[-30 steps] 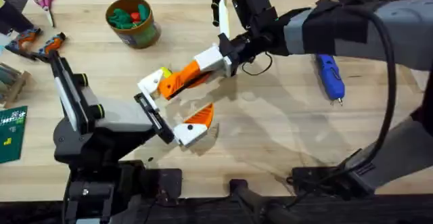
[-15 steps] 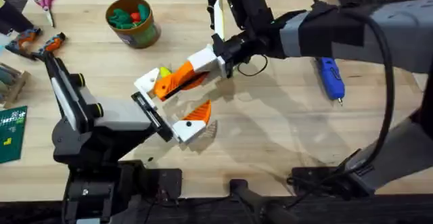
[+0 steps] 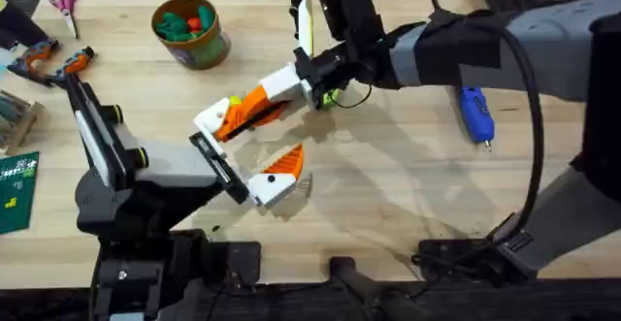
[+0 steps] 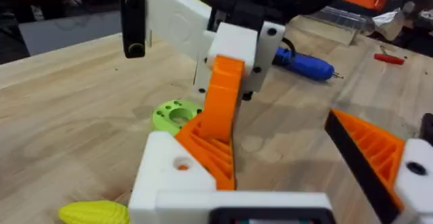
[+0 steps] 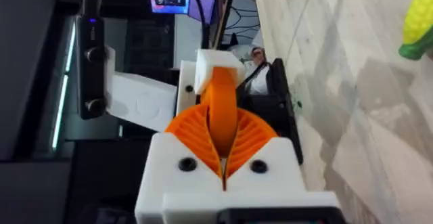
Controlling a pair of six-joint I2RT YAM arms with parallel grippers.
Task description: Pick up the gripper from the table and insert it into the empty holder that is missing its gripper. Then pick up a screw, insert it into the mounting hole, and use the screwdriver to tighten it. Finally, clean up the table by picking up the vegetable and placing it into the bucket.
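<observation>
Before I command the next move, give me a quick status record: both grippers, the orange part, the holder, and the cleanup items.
right gripper: shut on the orange gripper piece, reached across the table's middle
orange gripper piece: far end against the holder; whether it is fully seated cannot be told
left gripper: open wide, presenting the holder
screwdriver: lying on the table at the right, untouched
vegetable: on the table beside the holder, not in the bucket
green ring: on the table under the right gripper

Pink-handled scissors [image 3: 65, 0] lie at the table's [image 3: 388, 205] far left corner; a lime-green ring [image 4: 174, 114] rests mid-table.
</observation>
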